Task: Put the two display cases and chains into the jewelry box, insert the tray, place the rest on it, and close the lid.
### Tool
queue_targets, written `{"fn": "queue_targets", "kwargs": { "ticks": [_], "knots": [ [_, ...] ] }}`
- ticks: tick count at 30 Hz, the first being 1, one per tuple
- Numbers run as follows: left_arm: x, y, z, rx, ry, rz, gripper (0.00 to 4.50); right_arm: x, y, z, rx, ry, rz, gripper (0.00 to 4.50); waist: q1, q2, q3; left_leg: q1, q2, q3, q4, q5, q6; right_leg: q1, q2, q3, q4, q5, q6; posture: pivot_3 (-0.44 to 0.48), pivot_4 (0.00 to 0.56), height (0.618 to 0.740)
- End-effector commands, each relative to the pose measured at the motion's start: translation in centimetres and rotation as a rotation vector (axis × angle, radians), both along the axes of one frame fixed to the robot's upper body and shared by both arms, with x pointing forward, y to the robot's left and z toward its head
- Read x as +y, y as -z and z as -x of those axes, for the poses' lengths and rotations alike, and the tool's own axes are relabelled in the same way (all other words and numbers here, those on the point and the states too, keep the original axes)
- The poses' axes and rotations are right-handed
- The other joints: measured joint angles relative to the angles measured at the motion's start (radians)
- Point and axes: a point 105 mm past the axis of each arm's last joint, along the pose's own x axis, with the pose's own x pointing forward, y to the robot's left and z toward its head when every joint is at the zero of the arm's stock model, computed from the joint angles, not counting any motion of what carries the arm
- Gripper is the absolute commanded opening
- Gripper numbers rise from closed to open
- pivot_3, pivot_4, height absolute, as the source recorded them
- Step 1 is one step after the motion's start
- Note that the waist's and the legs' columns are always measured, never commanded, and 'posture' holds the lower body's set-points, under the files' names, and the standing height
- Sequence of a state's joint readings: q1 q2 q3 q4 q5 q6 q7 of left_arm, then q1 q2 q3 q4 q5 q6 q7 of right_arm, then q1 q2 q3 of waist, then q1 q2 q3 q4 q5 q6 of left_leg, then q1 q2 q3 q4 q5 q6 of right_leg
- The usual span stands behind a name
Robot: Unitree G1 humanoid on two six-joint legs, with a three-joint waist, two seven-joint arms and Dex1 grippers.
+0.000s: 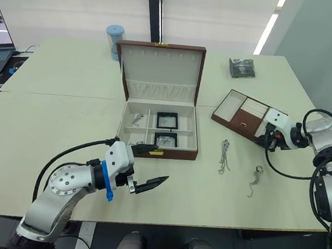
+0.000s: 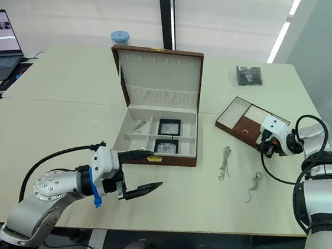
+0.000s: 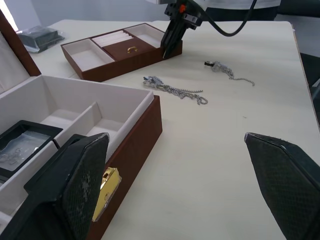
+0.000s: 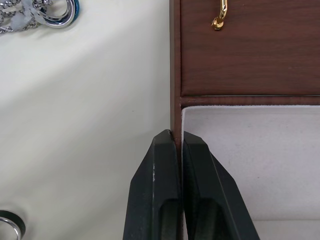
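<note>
Left arm [image 1: 64, 188]: silver-grey casing, round screw-studded joint, blue clip, black cable, white wrist. Left gripper [image 1: 149, 169]: black textured fingers. Right arm [image 1: 327, 171]: matching silver-grey, looping black cables.

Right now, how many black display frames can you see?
2, both inside the open jewelry box, in its right-hand compartments: one frame at the back, the other frame in front of it. None appear hidden.
</note>
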State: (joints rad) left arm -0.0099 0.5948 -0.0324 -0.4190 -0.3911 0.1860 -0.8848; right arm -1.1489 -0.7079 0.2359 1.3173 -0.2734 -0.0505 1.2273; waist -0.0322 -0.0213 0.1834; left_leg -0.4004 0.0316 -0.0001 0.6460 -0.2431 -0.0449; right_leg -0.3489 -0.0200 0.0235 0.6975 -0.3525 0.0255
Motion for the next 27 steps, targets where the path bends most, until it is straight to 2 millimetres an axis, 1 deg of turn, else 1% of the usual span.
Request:
{"fn": "queue_targets", "kwargs": {
  "ticks": [1, 3, 6, 11, 13, 16, 17, 20, 23, 27],
  "knots": [
    [-0.3, -0.4, 0.0, -0.037, 0.012, 0.011, 4.50, 0.0, -2.1, -0.4, -0.045, -0.006, -0.019, 0.04, 0.000, 0.000, 0.000, 0.000, 0.000, 0.000, 0.000, 0.000, 0.000, 0.000, 0.000, 0.000, 0.000, 0.000, 0.000, 0.000, 0.150, 0.740],
    [-0.4, -0.3, -0.1, -0.038, 0.011, 0.017, 4.50, 0.0, -2.8, -0.5, -0.062, -0.007, -0.026, 0.04, 0.000, 0.000, 0.000, 0.000, 0.000, 0.000, 0.000, 0.000, 0.000, 0.000, 0.000, 0.000, 0.000, 0.000, 0.000, 0.000, 0.150, 0.740],
    [-0.4, -0.1, -0.1, -0.037, 0.000, 0.030, 4.50, -0.2, -3.9, -0.2, -0.074, -0.041, -0.032, 0.04, 0.001, 0.002, 0.001, 0.000, 0.000, 0.000, 0.000, 0.000, 0.000, -0.001, 0.000, 0.000, 0.000, 0.000, 0.000, 0.000, 0.150, 0.740],
    [-0.2, 0.1, 0.1, -0.039, -0.016, 0.043, 4.50, -1.1, -5.6, 1.3, -0.083, -0.115, -0.036, 0.04, 0.002, 0.003, 0.002, -0.001, 0.000, 0.001, 0.000, 0.000, 0.000, -0.002, 0.000, 0.000, 0.000, 0.000, 0.000, 0.000, 0.150, 0.740],
    [-0.1, 0.0, 0.2, -0.043, -0.021, 0.049, 4.50, -1.3, -6.2, 2.4, -0.080, -0.151, -0.029, 0.04, 0.003, 0.003, 0.002, -0.001, 0.000, 0.000, 0.000, 0.000, 0.000, -0.001, 0.000, 0.000, -0.001, 0.000, 0.000, 0.000, 0.150, 0.740],
    [0.1, 0.0, 0.5, -0.043, -0.028, 0.053, 4.50, -1.0, -7.0, 4.6, -0.055, -0.190, -0.035, 0.04, 0.004, 0.003, 0.002, -0.001, 0.000, -0.001, 0.000, 0.000, 0.000, -0.001, 0.000, 0.000, -0.001, 0.000, 0.000, 0.000, 0.150, 0.740],
    [0.3, 0.0, 0.6, -0.042, -0.036, 0.056, 4.50, -0.8, -7.1, 5.8, -0.045, -0.209, -0.023, 0.04, 0.004, 0.003, 0.002, -0.001, 0.000, 0.000, 0.000, 0.000, 0.000, -0.001, 0.000, 0.000, -0.001, 0.000, 0.000, 0.000, 0.150, 0.740],
    [0.9, 0.2, 1.0, -0.032, -0.062, 0.058, 4.50, 0.7, -7.7, 8.6, -0.021, -0.245, -0.036, 0.04, 0.004, 0.005, 0.002, -0.002, 0.000, -0.001, 0.000, 0.000, 0.000, -0.001, 0.000, 0.000, 0.000, 0.000, 0.000, 0.000, 0.150, 0.740],
    [1.3, 0.8, 1.2, -0.013, -0.098, 0.064, 4.50, 2.7, -8.0, 10.2, -0.026, -0.274, -0.061, 0.04, -0.003, 0.006, 0.003, 0.000, 0.000, -0.001, 0.000, 0.000, 0.000, -0.001, 0.000, 0.000, 0.000, 0.000, 0.000, 0.000, 0.150, 0.740],
    [1.8, 1.0, 1.3, -0.004, -0.155, 0.090, 4.50, 5.2, -7.6, 11.9, -0.020, -0.349, -0.050, 0.04, 0.000, 0.006, 0.003, 0.000, 0.001, -0.002, 0.000, 0.000, 0.000, 0.001, 0.000, -0.002, 0.001, 0.000, 0.000, 0.000, 0.150, 0.740]
  ]
}}
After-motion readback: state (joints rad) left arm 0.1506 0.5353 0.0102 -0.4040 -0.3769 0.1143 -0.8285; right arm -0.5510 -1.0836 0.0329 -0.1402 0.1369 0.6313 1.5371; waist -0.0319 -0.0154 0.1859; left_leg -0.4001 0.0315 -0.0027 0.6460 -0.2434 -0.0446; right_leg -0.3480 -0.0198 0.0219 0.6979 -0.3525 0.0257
